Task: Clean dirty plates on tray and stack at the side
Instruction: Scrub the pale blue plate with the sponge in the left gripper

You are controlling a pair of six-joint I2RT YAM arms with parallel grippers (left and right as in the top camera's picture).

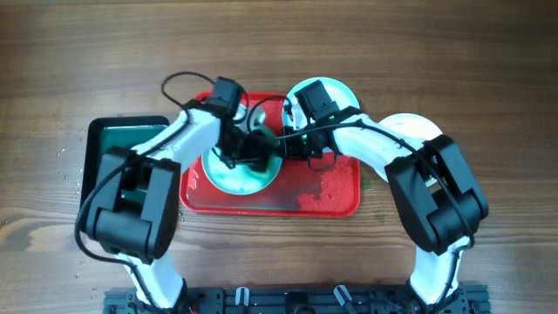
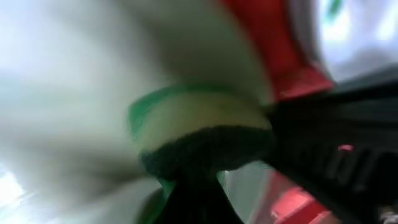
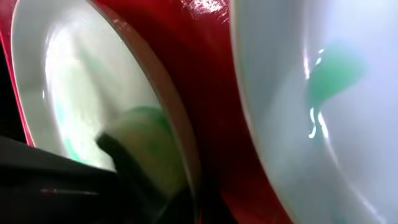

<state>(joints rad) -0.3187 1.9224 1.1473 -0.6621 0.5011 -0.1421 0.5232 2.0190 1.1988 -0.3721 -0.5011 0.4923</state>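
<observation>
A pale plate point(image 1: 228, 177) with a teal smear lies on the left of the red tray point(image 1: 331, 196). My left gripper point(image 1: 247, 155) is shut on a yellow sponge with a dark green pad point(image 2: 199, 130) and presses it on this plate point(image 2: 56, 93). My right gripper point(image 1: 283, 144) is shut on the plate's right rim point(image 3: 180, 143); the sponge point(image 3: 146, 146) shows beside it. A pale turquoise plate point(image 1: 336, 90) with a teal smear point(image 3: 336, 71) sits at the tray's far edge. A white plate point(image 1: 414, 131) lies right of the tray.
A black basin with a green inside point(image 1: 118, 139) stands left of the tray. Wet patches lie on the tray's right half point(image 1: 318, 187). Both forearms cross over the tray's far half. The wooden table point(image 1: 488, 78) surrounds it.
</observation>
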